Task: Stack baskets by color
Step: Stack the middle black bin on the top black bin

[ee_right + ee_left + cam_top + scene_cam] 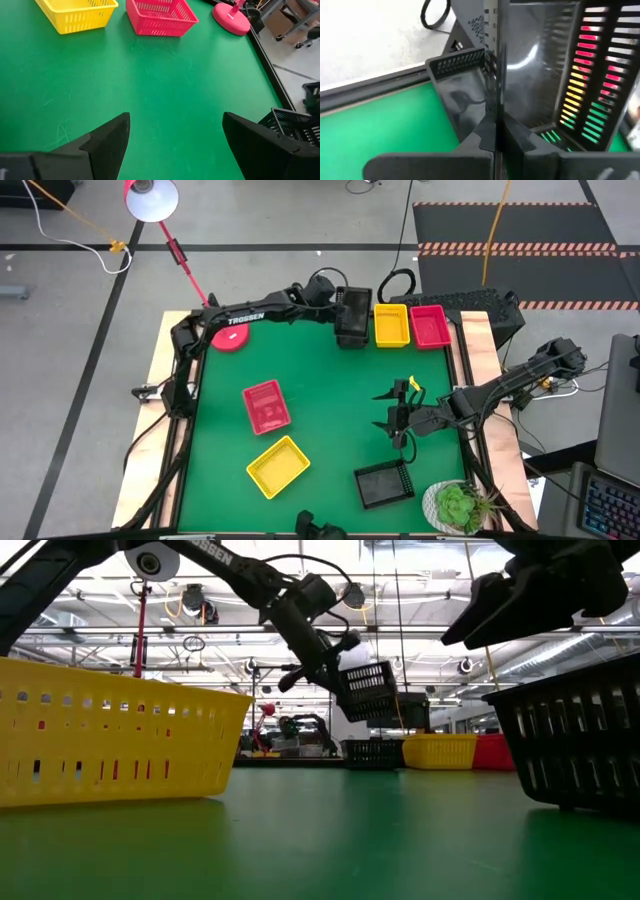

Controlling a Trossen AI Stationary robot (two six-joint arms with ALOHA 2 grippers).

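My left gripper (340, 308) reaches along the table's far edge and is shut on a black basket (368, 690). That basket hangs tilted just above a second black basket (372, 752), which rests on its base on the green table. Right of them, a yellow basket (390, 325) and a red basket (430, 326) stand side by side. Another red basket (266, 406), yellow basket (278, 466) and black basket (384, 483) lie apart nearer the front. My right gripper (386, 410) stands open over bare mat at the right, with nothing between its fingers (107, 137). My left gripper pinches one side wall of the black basket (496, 85) at its rim, one finger inside the basket and one outside. The fingers slant down from the table's left. The basket is lifted clear and tilted, above the other black basket's rim (457, 62).
A round red lamp base (232, 337) sits at the far left, its pole leaning out over the edge. A potted plant (460, 506) stands at the near right corner. Open green mat (330, 390) lies in the middle of the table.
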